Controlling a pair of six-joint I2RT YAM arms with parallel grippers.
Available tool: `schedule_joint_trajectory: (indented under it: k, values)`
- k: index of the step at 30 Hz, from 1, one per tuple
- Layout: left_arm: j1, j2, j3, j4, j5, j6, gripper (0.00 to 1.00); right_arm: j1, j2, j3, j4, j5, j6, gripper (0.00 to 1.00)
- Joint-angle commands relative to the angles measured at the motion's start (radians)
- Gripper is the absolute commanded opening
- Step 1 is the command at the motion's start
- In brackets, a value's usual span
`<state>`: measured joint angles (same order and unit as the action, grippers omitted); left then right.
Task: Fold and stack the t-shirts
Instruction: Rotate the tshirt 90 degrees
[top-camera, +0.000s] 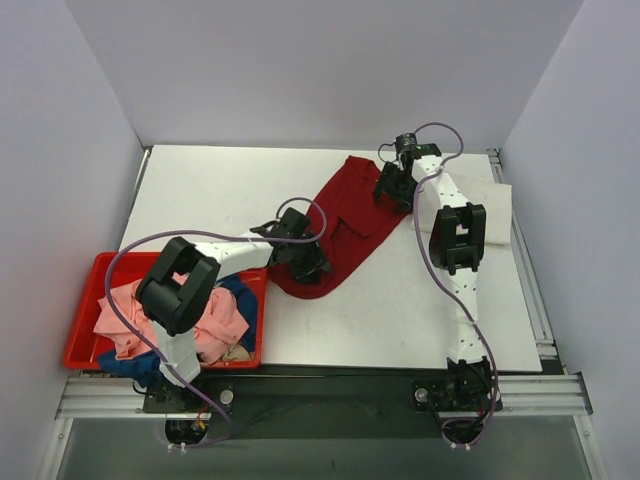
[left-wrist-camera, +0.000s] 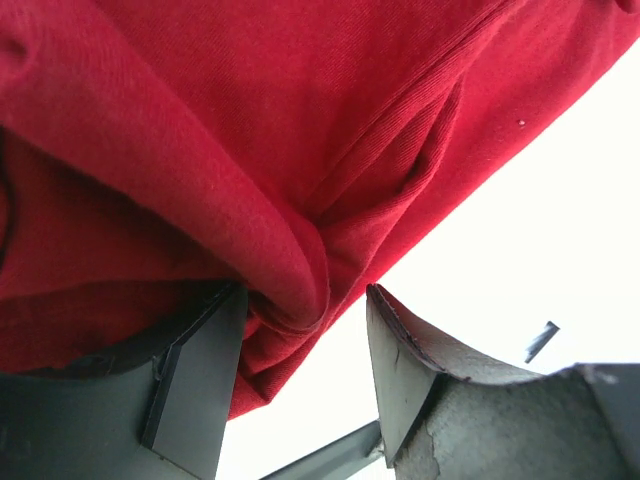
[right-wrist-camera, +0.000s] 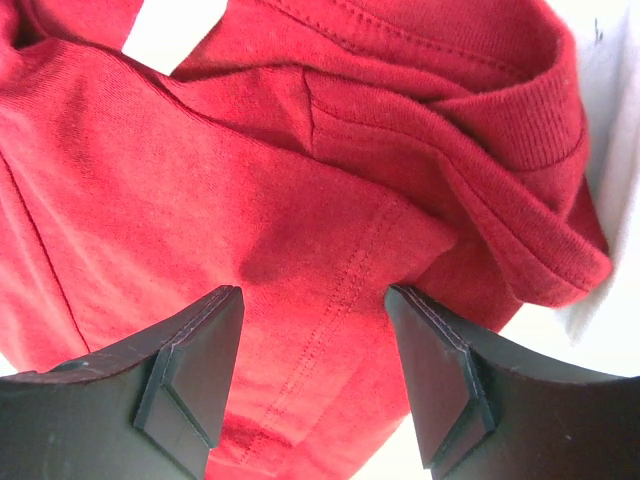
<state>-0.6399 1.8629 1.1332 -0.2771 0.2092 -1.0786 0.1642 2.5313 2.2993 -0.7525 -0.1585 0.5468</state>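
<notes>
Flattening stage I think: left hand (left-wrist-camera: 303, 292) and right hand (right-wrist-camera: 313, 292) both released over the dark red t-shirt (top-camera: 345, 225). Next they'd need to pinch its edges.

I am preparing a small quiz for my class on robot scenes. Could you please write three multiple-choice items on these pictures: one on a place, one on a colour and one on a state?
1. Where does the dark red t-shirt lie?
A. In the bin
B. On the table, between the two grippers
C. On the back wall

2. What colour is the cloth on top in the red bin?
A. Pink
B. Green
C. Yellow

3. How do the right gripper's jaws stand?
A. Shut tight on nothing
B. Apart, over red cloth
C. Out of every view

Key:
1 B: the dark red t-shirt stretches across the table from the left gripper to the right gripper.
2 A: pink cloth tops the pile in the red bin.
3 B: the right wrist view shows both fingers apart above red cloth.
</notes>
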Motion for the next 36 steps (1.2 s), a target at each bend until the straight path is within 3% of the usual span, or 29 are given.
schedule_joint_trajectory:
  k: [1, 10, 20, 23, 28, 33, 36]
  values:
    - [-0.053, -0.024, 0.017, 0.064, 0.01, -0.131, 0.61, -0.002, 0.018, 0.037, -0.114, -0.009, -0.048, 0.62]
    - [-0.165, -0.1, -0.038, 0.154, 0.013, -0.391, 0.63, 0.0, 0.026, 0.045, -0.151, -0.035, -0.079, 0.62]
    - [-0.12, -0.295, -0.059, 0.11, 0.026, -0.396, 0.64, 0.009, -0.019, 0.094, -0.137, -0.139, -0.09, 0.62]
    - [-0.08, -0.298, 0.008, 0.101, 0.004, -0.273, 0.64, 0.015, -0.069, 0.078, -0.123, -0.162, -0.096, 0.62]
    - [-0.034, -0.111, 0.235, -0.027, 0.047, 0.0, 0.64, 0.029, -0.23, -0.063, -0.073, -0.135, -0.082, 0.62]
    - [0.002, 0.054, 0.484, -0.12, -0.008, 0.176, 0.64, 0.061, -0.396, -0.289, -0.065, -0.003, -0.081, 0.62]
    - [0.019, 0.126, 0.556, -0.132, -0.025, 0.224, 0.64, 0.086, -0.474, -0.404, -0.036, 0.046, -0.1, 0.62]
